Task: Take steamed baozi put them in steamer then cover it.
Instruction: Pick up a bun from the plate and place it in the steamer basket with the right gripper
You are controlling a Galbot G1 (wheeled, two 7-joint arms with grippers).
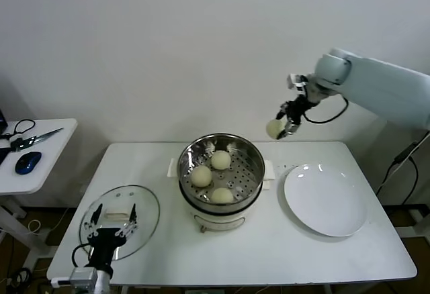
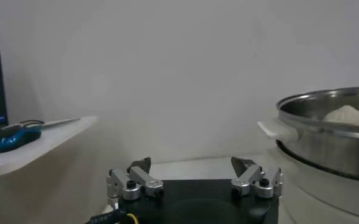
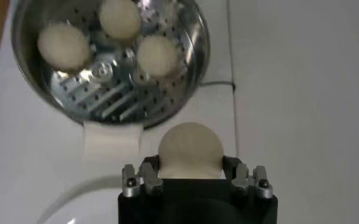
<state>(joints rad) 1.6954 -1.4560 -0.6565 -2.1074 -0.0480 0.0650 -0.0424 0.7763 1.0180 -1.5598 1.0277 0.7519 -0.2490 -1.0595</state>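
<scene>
The steel steamer [image 1: 250, 156] sits on its white pot base at the table's middle and holds three cream baozi [image 1: 220, 160]. My right gripper [image 1: 282, 127] is shut on a fourth baozi [image 1: 274, 129], held high in the air to the right of and behind the steamer. In the right wrist view the held baozi [image 3: 190, 151] sits between the fingers, with the steamer [image 3: 191, 67] and its three baozi [image 3: 63, 46] below. My left gripper [image 1: 113, 223] is open and empty over the glass lid [image 1: 144, 203] at the front left; it also shows in the left wrist view [image 2: 192, 170].
A flat white plate [image 1: 325, 200] lies bare at the table's right. A side table [image 1: 47, 153] at the far left carries scissors [image 1: 37, 137] and a blue mouse [image 1: 27, 162]. The wall stands close behind the table.
</scene>
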